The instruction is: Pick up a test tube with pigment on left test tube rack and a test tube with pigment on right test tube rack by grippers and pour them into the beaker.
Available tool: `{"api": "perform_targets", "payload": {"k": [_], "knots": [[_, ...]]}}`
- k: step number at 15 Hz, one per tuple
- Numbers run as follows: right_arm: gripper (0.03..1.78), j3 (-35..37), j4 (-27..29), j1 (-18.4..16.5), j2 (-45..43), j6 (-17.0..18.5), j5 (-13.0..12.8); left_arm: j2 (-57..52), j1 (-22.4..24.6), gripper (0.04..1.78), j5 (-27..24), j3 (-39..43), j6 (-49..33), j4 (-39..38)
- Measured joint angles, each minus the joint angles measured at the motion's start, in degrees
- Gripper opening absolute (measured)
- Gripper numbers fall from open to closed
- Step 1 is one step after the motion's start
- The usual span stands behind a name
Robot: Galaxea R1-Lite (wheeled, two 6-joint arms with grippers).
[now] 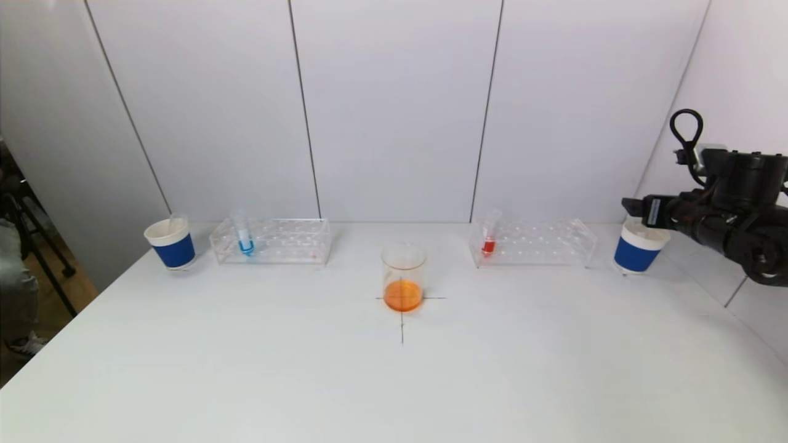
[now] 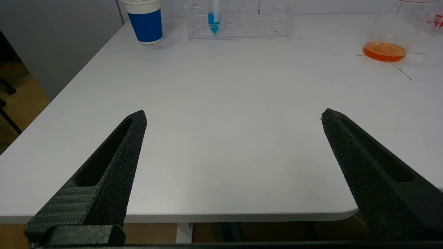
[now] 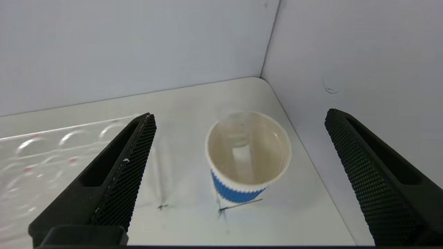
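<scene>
The table point(image 1: 246, 369) holds the beaker point(image 1: 403, 277) of orange liquid at centre. Left of the beaker stands the left rack point(image 1: 271, 241) with its blue tube point(image 1: 244, 234); right of it, the right rack point(image 1: 533, 242) with its red tube point(image 1: 489, 234). The right gripper point(image 3: 238, 121), wide open and empty, hangs above the paper cup point(image 3: 247, 155) far right of the beaker. The left gripper point(image 2: 233, 116), wide open and empty, hovers at the table's near edge, well left of the beaker.

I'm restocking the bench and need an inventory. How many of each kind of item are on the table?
Paper cups: 2
Racks: 2
Tubes with pigment: 2, blue and red
Empty tubes in cups: 2
Beaker: 1
Total: 9
</scene>
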Motion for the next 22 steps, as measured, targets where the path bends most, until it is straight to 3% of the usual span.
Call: {"api": "perform_targets", "payload": {"k": [5,10,16,22], "knots": [[1.77,20.43,-1.85,9.31,-22.39,0.00,-1.39,0.00,0.00,1.76,0.02,0.00,0.00,0.00],[1.77,37.33,-2.71,16.43,-42.70,-0.13,-8.19,0.00,0.00,1.76,0.02,0.00,0.00,0.00],[1.77,47.95,1.01,17.10,-62.31,-2.39,-10.31,0.00,0.00,1.76,0.05,0.00,0.00,0.00],[1.77,48.77,18.43,14.32,-80.98,-2.73,-10.20,0.00,0.00,1.76,0.02,0.00,0.00,0.00]]}}
